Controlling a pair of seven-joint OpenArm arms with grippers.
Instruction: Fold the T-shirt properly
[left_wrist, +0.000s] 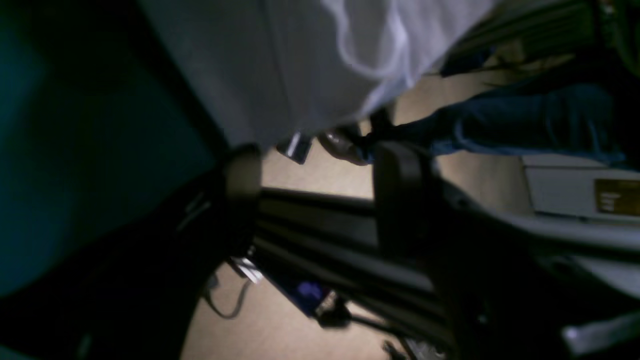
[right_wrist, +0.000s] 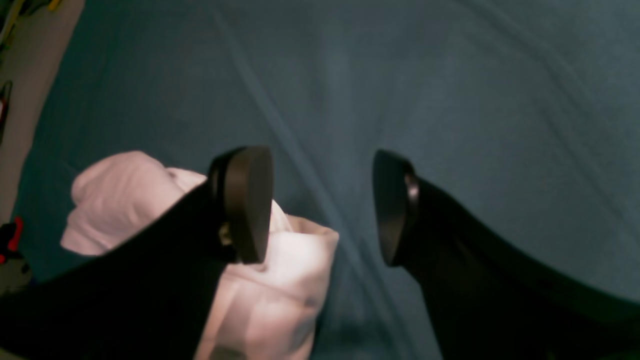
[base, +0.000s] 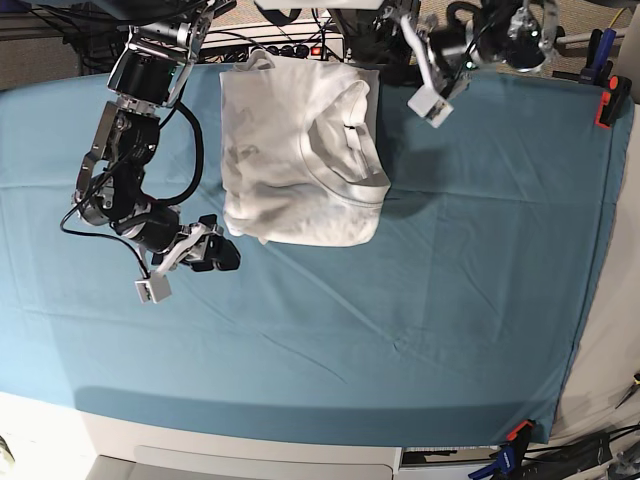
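Nearest us, the bench (base: 420, 330) lay under a smooth teal cloth (base: 300, 350) with faint creases. On it, toward the far edge, we saw the white T-shirt (base: 290, 150), soft, wrinkled cotton folded into a rough rectangle, its ribbed crew neck curving on top. The right claw (right_wrist: 322, 205) stood just beside the shirt's near corner, its dark rounded pads spread apart, holding nothing. At the far edge, the left claw (left_wrist: 317, 195) also stood apart and empty, with white fabric close beside it.

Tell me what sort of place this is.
Probably a robotics lab workbench: a teal table cloth held down by clamps, two robot arms reaching over it, a cable tangle behind, and a white T-shirt for folding trials.
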